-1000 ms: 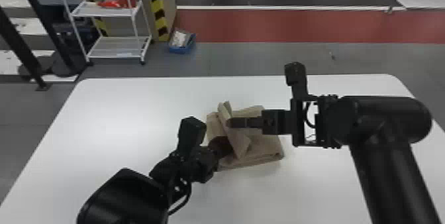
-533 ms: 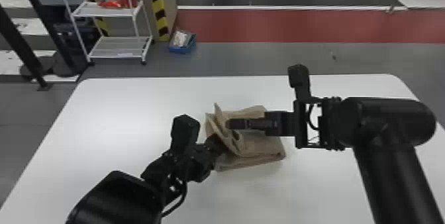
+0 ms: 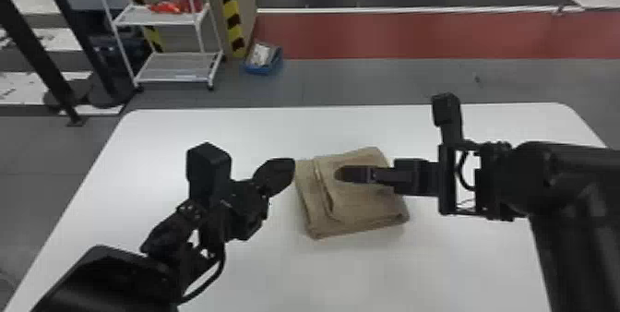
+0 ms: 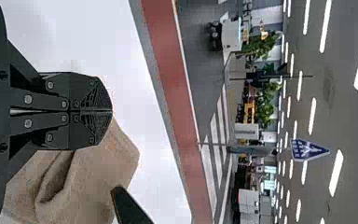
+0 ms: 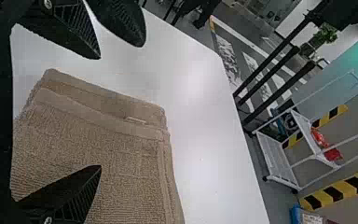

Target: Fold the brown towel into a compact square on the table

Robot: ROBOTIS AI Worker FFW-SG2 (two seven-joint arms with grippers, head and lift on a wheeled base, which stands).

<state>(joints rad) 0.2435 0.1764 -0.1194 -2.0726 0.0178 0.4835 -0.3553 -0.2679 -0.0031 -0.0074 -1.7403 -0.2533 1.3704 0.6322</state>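
Towel (image 3: 364, 202), seemingly soft, light; best pinched at layered edge (image 3: 360, 230). Left gripper (image 4: 111, 111): closed, empty. Right gripper (image 5: 99, 112): spread wide, empty.

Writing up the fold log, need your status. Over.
Left end effector shut, by the brown towel's left edge. Right end effector open, hanging over towel, in the way. Towel folded, roughly square, on table.
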